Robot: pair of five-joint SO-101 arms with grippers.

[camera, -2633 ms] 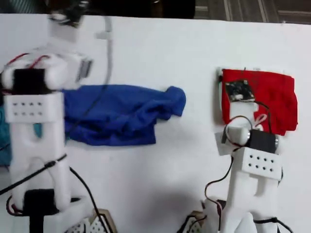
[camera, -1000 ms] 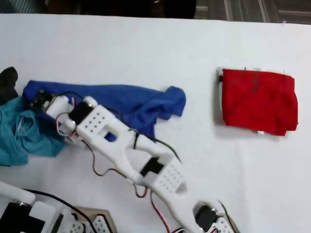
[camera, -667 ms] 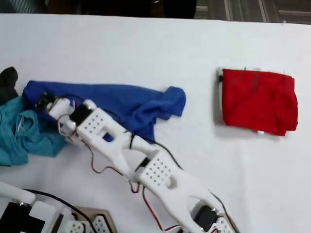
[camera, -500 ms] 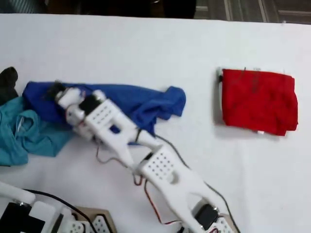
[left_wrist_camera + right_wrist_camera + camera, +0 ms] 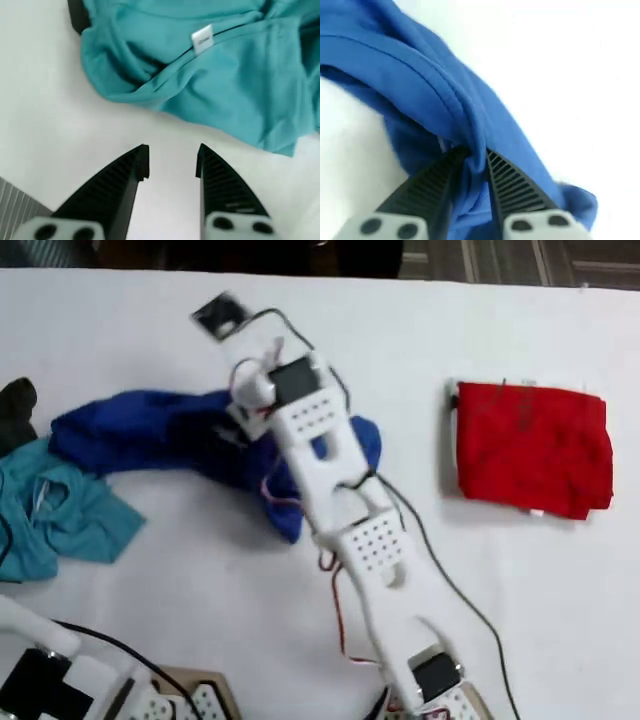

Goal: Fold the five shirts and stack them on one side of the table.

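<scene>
A crumpled blue shirt [image 5: 140, 430] lies left of the table's middle. My right gripper [image 5: 238, 418] is shut on a bunched fold of it, and the cloth is pinched between the black fingers [image 5: 451, 161] of the right gripper [image 5: 470, 154]. A red shirt [image 5: 530, 445] lies folded at the right side. A teal shirt [image 5: 55, 515] lies rumpled at the left edge, with a black shirt [image 5: 15, 400] behind it. My left gripper [image 5: 172, 150] hangs open over bare table just short of the teal shirt [image 5: 210, 75].
The right arm [image 5: 370, 540] stretches diagonally from the front edge across the table's middle. The left arm's base [image 5: 45, 680] sits at the front left corner. Bare white table [image 5: 450, 330] runs along the back and between the blue and red shirts.
The right arm has swung from the blue shirt's left end toward the middle and back of the table, dragging a fold of the shirt along. The shirt has bunched up.
</scene>
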